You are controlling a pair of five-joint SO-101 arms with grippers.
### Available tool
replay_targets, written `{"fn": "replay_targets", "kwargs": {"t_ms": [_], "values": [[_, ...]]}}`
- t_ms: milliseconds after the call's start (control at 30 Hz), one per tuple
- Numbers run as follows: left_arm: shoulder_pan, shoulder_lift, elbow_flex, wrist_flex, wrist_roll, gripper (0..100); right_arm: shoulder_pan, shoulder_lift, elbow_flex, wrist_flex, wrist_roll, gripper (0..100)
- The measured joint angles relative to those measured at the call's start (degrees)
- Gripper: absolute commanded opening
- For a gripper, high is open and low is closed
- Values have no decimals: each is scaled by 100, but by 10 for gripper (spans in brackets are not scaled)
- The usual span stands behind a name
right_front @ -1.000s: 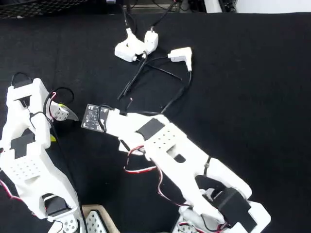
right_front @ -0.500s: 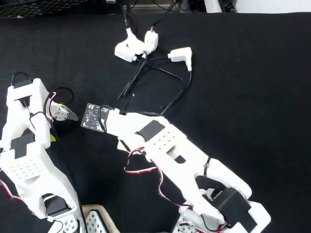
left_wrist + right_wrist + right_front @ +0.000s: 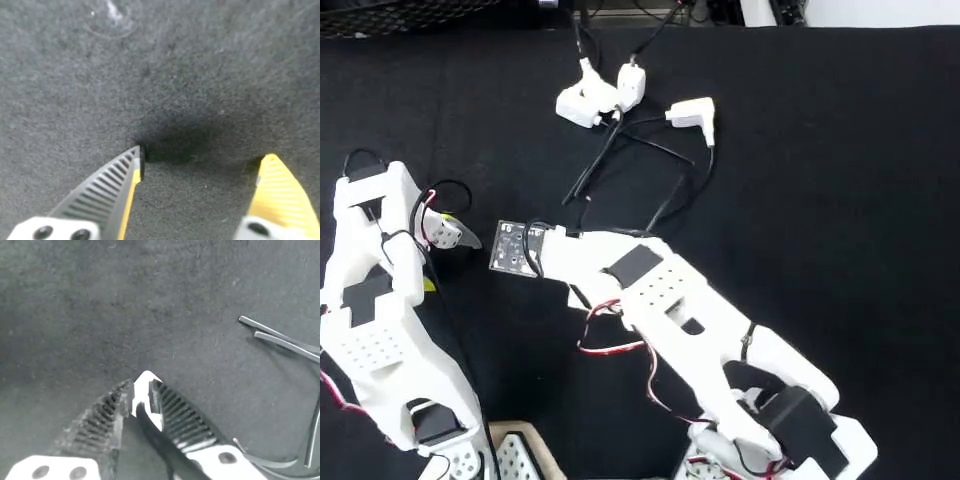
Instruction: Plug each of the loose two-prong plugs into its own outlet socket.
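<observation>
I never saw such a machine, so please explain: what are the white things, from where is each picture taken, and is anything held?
These are two robot arms, the left arm and the right arm, at a black table. The high view looks down from above; each wrist view comes from a camera on one arm's wrist. At the far side lie white plug and socket pieces with black cords. The left gripper is open over the bare table, holding nothing. The right gripper is shut on a small white plug.
</observation>
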Motion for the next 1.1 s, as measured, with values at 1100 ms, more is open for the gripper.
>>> {"fn": "replay_targets", "kwargs": {"t_ms": [1100], "values": [[0,0,0,0,0,360,1011,1415,-1723,1371,-475,251]]}}
